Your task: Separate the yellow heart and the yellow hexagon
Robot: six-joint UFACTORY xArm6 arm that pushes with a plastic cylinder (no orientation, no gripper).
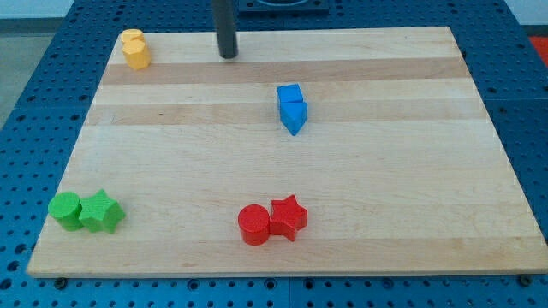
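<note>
Blue pegboard all round, and sitting on it the pale wooden board [282, 171] I'm working over. My tip [228, 56] is down near the view's top edge, a plain dark rod with nothing to spread or pinch, touching no block right now. Off to its left, in the top left corner, sit my two targets, apparently touching: the yellow heart [132, 37] at the back and the yellow hexagon [137, 54] in front of it, though at this size I'm judging which is which from their outlines. They're apart from my tip, with bare wood between.

These look like small, rigid, light blocks, so I'd expect them to slide easily on the smooth wood and maybe twist if I catch a corner. No grabbing here; I reckon the place to press is the seam between them, nudging one block flat on its side.

Elsewhere: two blue blocks [292, 107] near the middle, red circle [253, 225] and red star [288, 216] low down, green circle [65, 210] and green star [101, 212] bottom left.

No writing, labels or brands readable anywhere.
</note>
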